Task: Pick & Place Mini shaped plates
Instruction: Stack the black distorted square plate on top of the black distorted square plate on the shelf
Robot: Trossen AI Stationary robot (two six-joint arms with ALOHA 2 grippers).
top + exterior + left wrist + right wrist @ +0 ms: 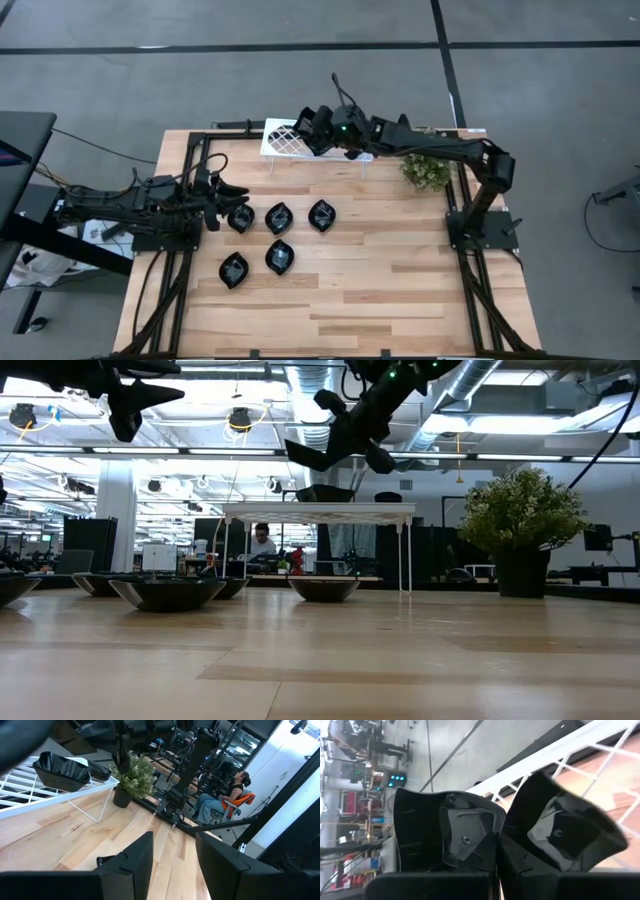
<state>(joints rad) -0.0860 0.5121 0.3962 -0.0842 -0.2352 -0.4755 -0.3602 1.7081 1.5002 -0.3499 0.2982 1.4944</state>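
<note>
Several glossy black mini plates (279, 217) lie flat on the wooden table, in two rows between the arms. One more black plate (60, 770) sits on top of the white lattice rack (285, 140) at the far edge; it also shows as the plate (325, 493) in the low view. My right gripper (308, 128) hangs just above the rack, closed on another black plate. My left gripper (228, 190) is open and raised well above the table (150, 395), close to the leftmost plate (240, 217) of the far row.
A small green plant (427, 170) in a dark pot stands right of the rack, under the right arm. The rack stands on thin white legs (403, 550). Bare wood (400, 290) lies toward the near and right edges. A person (220, 795) sits beyond the table.
</note>
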